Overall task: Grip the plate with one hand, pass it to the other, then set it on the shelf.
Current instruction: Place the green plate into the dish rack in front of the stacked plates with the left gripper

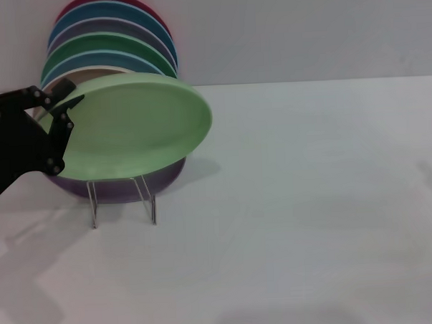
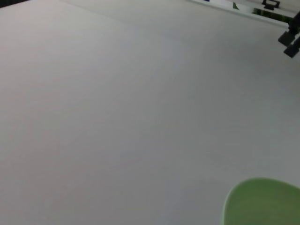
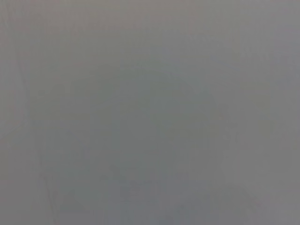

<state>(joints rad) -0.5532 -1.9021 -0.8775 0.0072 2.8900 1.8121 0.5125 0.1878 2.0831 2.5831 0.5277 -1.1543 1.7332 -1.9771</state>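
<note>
The plate (image 1: 139,126) is round, shallow and pale mint green, with a plain matte face and a thin raised rim. It hangs tilted above the wire shelf (image 1: 123,200), in front of the row of upright plates (image 1: 110,37) standing there, just over a lilac plate (image 1: 124,185). The left gripper (image 1: 64,105), black linked bars with silver pins, is clenched on the plate's left rim. The pale surface (image 1: 311,215) spreads beyond.

One mint plate (image 1: 139,122), one black hand (image 1: 62,111), one wire rack (image 1: 123,200) (seven or so stacked plates (image 1: 111,48) behind)
</note>
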